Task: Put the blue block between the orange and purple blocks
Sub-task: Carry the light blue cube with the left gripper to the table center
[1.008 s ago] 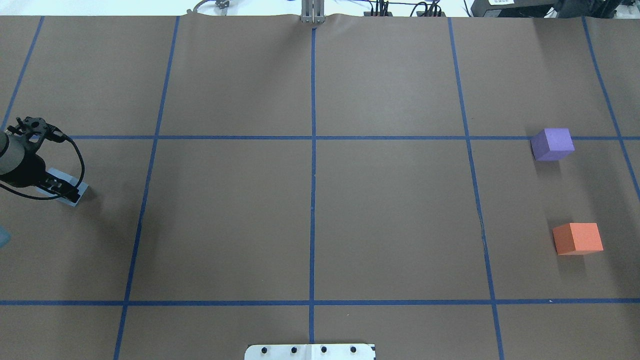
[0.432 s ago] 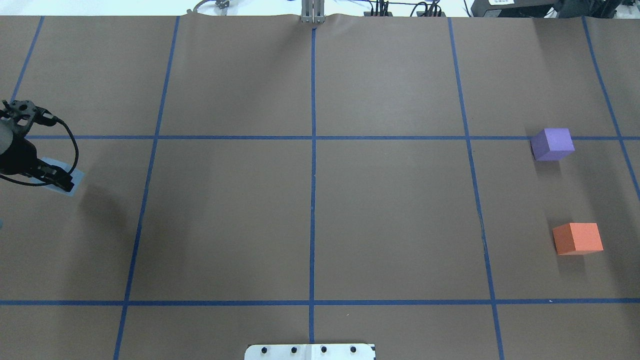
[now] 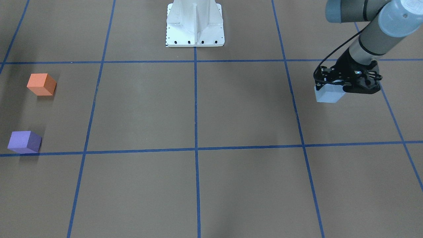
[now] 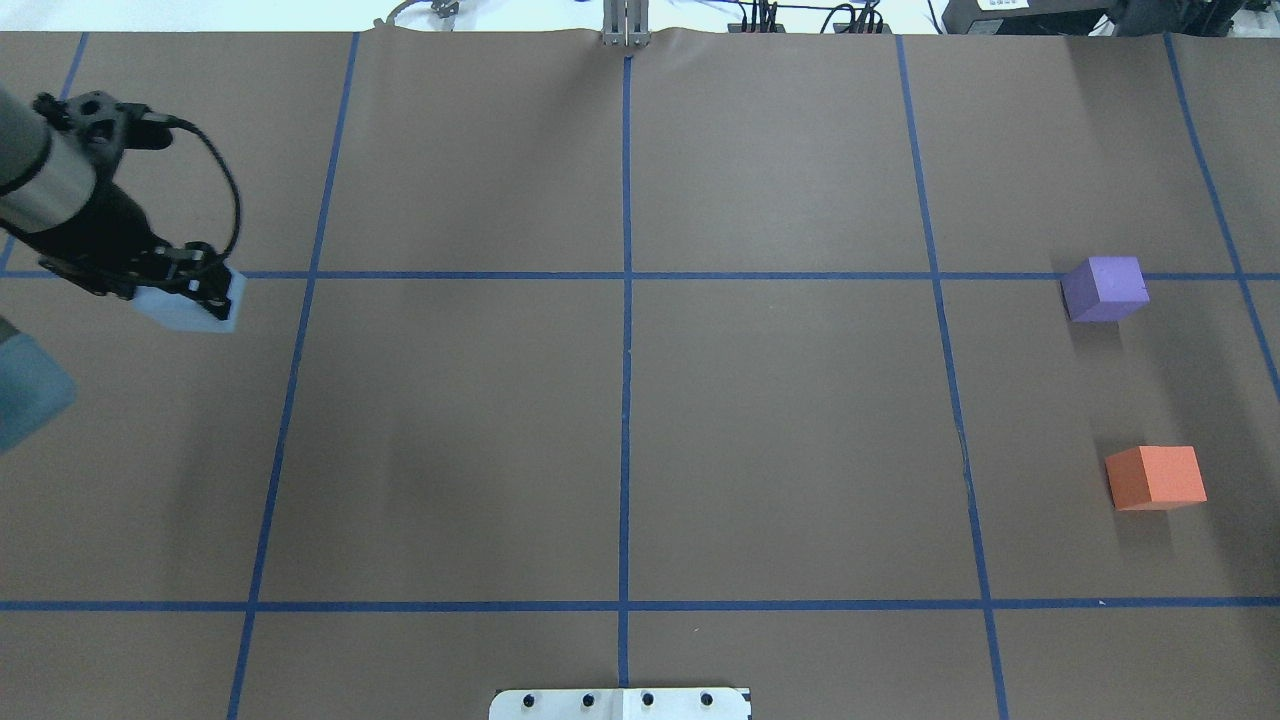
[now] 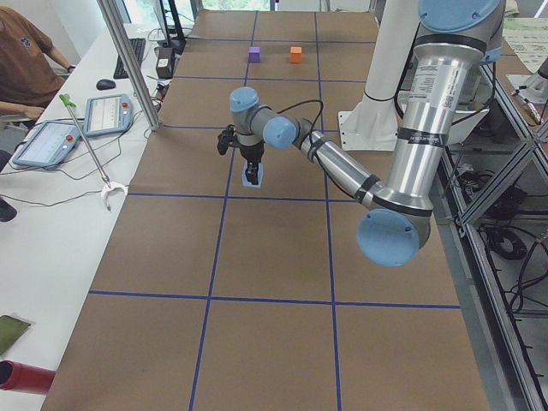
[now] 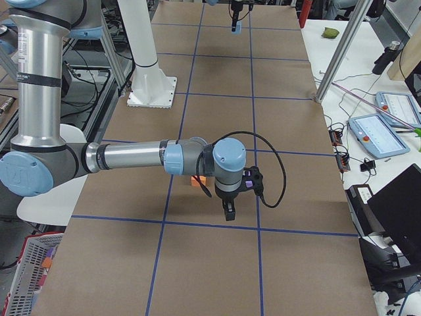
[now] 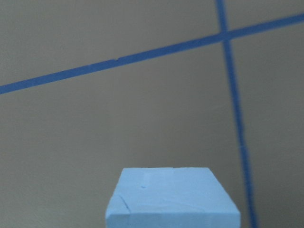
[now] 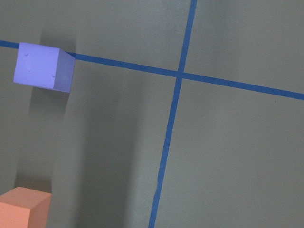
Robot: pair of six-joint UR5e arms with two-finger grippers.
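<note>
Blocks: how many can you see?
3. The blue block is held in the left gripper, far left; the purple block and the orange block sit apart on the table's right side. None seem hidden.

The left arm [image 4: 45,185] reaches in over the table's left edge, forearm slanting down to a bent wrist, so that the left gripper [image 4: 198,290] points at the table. Its fingers [image 3: 330,86] are clamped on opposite sides of the blue block [image 4: 180,310]. The right arm [image 6: 128,158] stretches out level over its own side, and the right gripper [image 6: 227,210] hangs pointing straight down; whether it is parted or closed cannot be told.
</note>
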